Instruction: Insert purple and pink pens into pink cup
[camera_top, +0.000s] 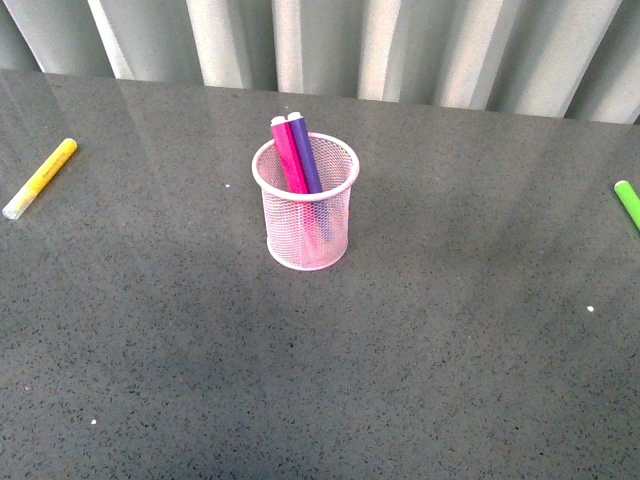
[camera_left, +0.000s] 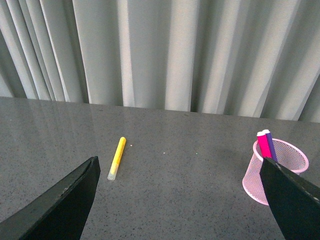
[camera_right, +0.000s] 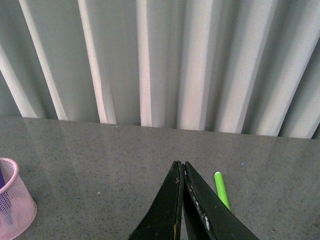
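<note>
The pink cup (camera_top: 305, 205) stands upright in the middle of the grey table. The pink pen (camera_top: 289, 155) and the purple pen (camera_top: 306, 152) stand side by side inside it, leaning toward its far rim, ends sticking out above it. Neither arm shows in the front view. In the left wrist view my left gripper (camera_left: 182, 167) is open and empty, raised above the table, with the cup (camera_left: 265, 182) and both pens beside its one finger. In the right wrist view my right gripper (camera_right: 180, 165) is shut and empty, with the cup (camera_right: 15, 205) at the frame's edge.
A yellow marker (camera_top: 40, 178) lies at the table's left edge and also shows in the left wrist view (camera_left: 117, 157). A green marker (camera_top: 628, 203) lies at the right edge and also shows in the right wrist view. A pleated grey curtain (camera_top: 330, 40) runs behind the table.
</note>
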